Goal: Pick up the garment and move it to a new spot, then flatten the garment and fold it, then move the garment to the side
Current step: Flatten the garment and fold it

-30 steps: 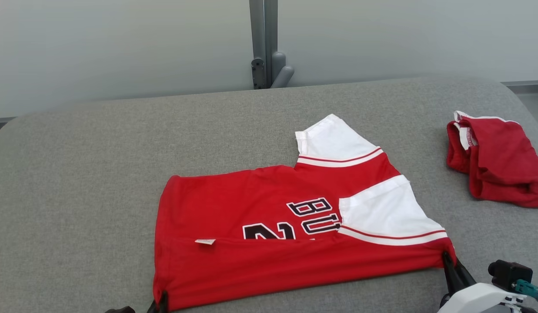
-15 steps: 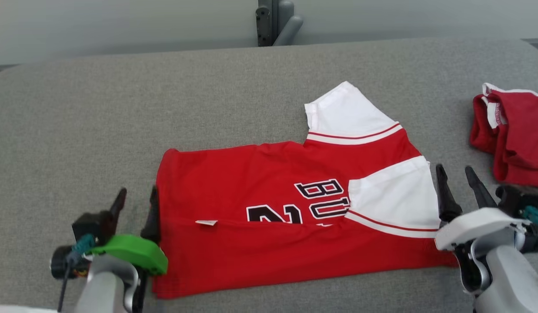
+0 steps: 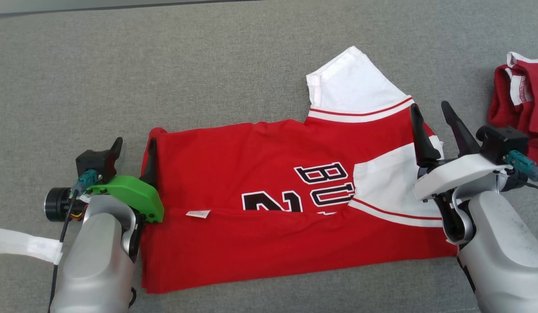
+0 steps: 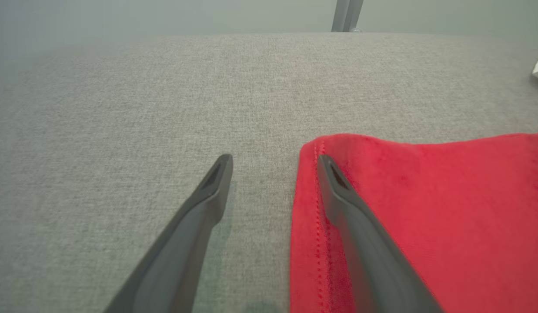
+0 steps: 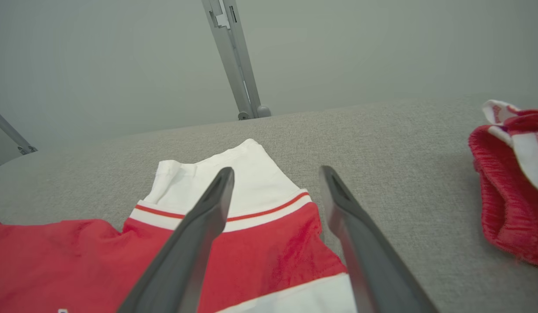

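Note:
The garment (image 3: 251, 174), a red jersey with white sleeves and black lettering, lies flat on the grey table (image 3: 208, 65) with its near part folded over itself. My left gripper (image 3: 135, 143) is open at the garment's left edge. In the left wrist view, that gripper (image 4: 274, 160) has one finger over the red hem (image 4: 425, 208) and the other over bare table. My right gripper (image 3: 429, 108) is open at the garment's right edge. In the right wrist view, this gripper (image 5: 276, 171) straddles the edge of the far white sleeve (image 5: 251, 169). Neither gripper holds anything.
A second red and white piece of clothing (image 3: 525, 100) lies bunched at the table's right end, also seen in the right wrist view (image 5: 508, 204). A grey metal post (image 5: 229, 56) stands behind the table's far edge. Bare table stretches to the left and far side.
Both grippers were shut on the garment's near corners; they have opened, let go and moved forward along its sides. The head camera has tilted downward.

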### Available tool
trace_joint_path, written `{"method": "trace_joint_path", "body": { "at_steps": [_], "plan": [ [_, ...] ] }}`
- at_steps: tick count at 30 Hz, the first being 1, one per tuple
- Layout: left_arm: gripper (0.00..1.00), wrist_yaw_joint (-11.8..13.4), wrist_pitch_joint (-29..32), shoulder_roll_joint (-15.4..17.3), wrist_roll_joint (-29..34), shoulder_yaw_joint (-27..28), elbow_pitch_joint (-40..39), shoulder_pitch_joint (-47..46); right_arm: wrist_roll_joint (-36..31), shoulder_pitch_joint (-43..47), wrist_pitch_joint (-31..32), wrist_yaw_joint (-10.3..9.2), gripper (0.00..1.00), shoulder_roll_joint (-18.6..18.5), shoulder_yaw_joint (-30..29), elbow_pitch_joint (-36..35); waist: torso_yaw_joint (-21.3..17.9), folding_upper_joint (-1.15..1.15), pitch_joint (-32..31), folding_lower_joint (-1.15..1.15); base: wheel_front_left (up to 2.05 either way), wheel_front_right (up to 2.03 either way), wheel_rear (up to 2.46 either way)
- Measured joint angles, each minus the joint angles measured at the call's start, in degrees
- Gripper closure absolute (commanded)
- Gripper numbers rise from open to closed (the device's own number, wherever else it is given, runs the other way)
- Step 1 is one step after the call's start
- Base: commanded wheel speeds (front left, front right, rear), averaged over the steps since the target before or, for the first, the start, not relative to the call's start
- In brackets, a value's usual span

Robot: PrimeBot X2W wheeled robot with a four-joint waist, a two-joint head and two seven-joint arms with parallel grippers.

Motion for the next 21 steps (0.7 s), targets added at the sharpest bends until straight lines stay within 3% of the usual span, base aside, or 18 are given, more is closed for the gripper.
{"method": "trace_joint_path", "body": {
  "at_steps": [10,11,13,15,17,21],
  "plan": [
    [0.02,-0.16,-0.02,-1.03,0.18,-3.0,5.54,-4.04,0.01,-5.31,0.01,-0.01,0.0,-0.84,2.99,1.57,-0.68,0.0,1.84,0.0,0.0,0.0,0.0],
    [0.09,-0.16,-0.05,-1.1,0.25,-3.37,6.08,-4.55,0.02,-6.16,0.0,-0.01,0.0,-1.04,3.52,2.01,-0.7,0.0,2.04,0.0,0.0,0.0,0.0],
    [0.52,-0.18,-0.07,-1.3,0.22,-4.58,6.82,-5.28,0.01,-8.1,0.01,-0.01,0.0,-1.78,4.69,3.44,-0.59,0.0,2.37,0.0,0.0,0.0,0.0],
    [0.71,-0.18,-0.09,-1.69,-0.3,-6.86,7.72,-6.12,0.03,-10.36,0.01,-0.01,0.0,-2.53,5.87,5.35,-0.23,0.0,2.59,0.0,0.0,0.0,0.0],
    [1.0,-0.18,-0.13,-2.11,-1.35,-9.21,8.4,-6.8,0.09,-12.94,0.01,-0.01,0.0,-3.38,6.88,7.14,0.29,0.0,2.77,0.0,0.0,0.0,0.0],
    [1.0,-0.18,-0.08,-2.53,-3.67,-11.32,8.21,-7.58,0.46,-17.45,0.64,-0.01,0.0,-4.21,8.62,10.74,1.63,0.0,3.04,0.0,0.0,0.0,0.0]
  ]
}}
